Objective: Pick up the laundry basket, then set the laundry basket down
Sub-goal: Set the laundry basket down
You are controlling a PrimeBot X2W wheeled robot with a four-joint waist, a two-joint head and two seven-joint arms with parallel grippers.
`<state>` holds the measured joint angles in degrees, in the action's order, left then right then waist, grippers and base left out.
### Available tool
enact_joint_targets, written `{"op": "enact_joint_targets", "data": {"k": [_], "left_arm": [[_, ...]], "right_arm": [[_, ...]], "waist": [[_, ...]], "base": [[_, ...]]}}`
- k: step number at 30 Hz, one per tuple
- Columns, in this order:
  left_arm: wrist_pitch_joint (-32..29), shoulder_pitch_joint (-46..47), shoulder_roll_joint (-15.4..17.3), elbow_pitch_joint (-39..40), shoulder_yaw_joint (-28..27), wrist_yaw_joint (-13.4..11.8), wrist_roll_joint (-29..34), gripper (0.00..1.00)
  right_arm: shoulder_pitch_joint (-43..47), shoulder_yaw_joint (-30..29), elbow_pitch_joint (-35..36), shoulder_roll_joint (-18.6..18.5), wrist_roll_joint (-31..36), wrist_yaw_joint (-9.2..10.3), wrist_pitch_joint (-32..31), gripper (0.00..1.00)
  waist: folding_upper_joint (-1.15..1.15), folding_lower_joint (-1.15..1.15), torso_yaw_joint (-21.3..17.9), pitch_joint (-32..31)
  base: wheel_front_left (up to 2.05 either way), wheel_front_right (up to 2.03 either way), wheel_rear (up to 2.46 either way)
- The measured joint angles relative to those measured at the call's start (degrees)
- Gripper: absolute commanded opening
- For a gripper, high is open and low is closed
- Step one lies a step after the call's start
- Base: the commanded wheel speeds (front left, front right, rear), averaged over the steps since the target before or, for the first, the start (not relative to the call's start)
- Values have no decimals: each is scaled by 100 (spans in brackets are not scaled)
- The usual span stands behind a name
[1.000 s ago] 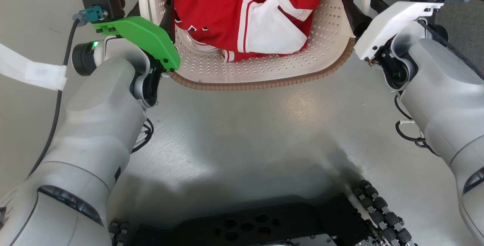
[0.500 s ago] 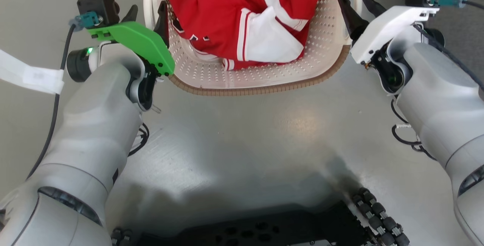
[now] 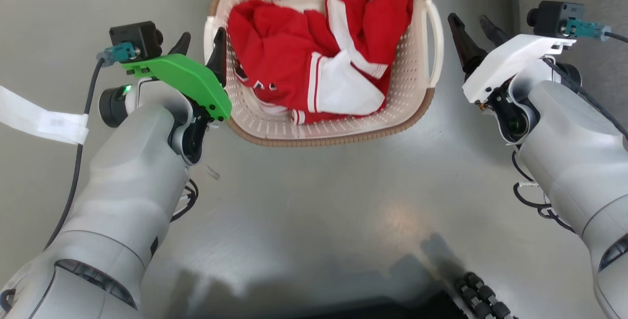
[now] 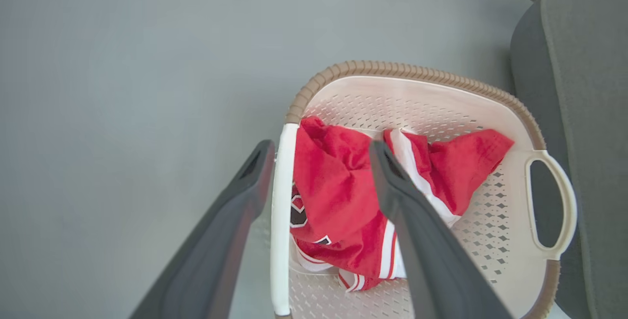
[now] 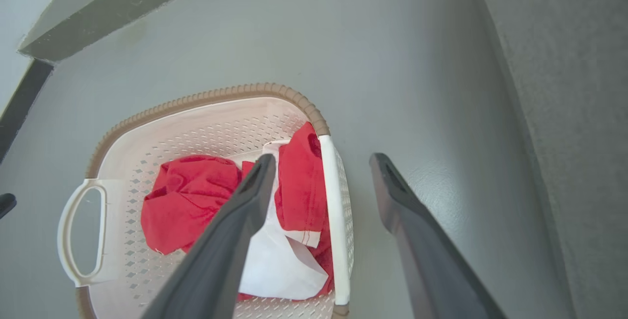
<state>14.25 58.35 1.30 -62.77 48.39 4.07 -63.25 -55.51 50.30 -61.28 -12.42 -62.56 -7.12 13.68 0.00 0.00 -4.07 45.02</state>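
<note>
Compared with half a second ago, the laundry basket sits lower beneath both arms. Its whole brown rim is now in sight, and the right gripper no longer straddles the basket's right handle. The head camera has shifted too, so part of that change is its own.

The basket looks to be resting level on the grey floor, with the red-and-white clothing heaped inside it. I judge the set-down nearly finished, and what remains is to let go cleanly.

To do that well, both grippers should keep their fingers spread and rise straight up from the basket, at the same pace. A sideways pull could hook a handle and drag or tip the basket. The left side needs more care, because one of its fingers hangs over the clothing inside the basket and could snag the fabric.

The left gripper is wide apart and holds nothing. Its two fingers stand either side of the basket's left handle, and the outer one is very close to it; whether they touch I cannot tell. The right gripper is equally spread and empty, above the right handle and apart from it.
</note>
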Motion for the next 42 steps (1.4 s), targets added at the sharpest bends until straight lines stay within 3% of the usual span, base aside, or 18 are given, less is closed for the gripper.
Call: {"op": "enact_joint_targets", "data": {"k": [11, 20, 42], "left_arm": [[2, -328, 187, 567, -716, 94, 347, 100], [18, -784, 352, 1047, -906, 131, 895, 100], [19, -2694, 511, 2826, -2452, 146, 2201, 100]], "right_arm": [[333, -109, 493, -30, -7, 0, 65, 100], [404, -649, 1024, -374, 426, 0, 65, 100], [2339, -2039, 2196, -268, 1574, 10, 66, 100]], "waist": [[0, 0, 52, -865], [0, 0, 109, -1449], [0, 0, 151, -3142]], "base": [[0, 0, 0], [0, 0, 0], [0, 0, 0]]}}
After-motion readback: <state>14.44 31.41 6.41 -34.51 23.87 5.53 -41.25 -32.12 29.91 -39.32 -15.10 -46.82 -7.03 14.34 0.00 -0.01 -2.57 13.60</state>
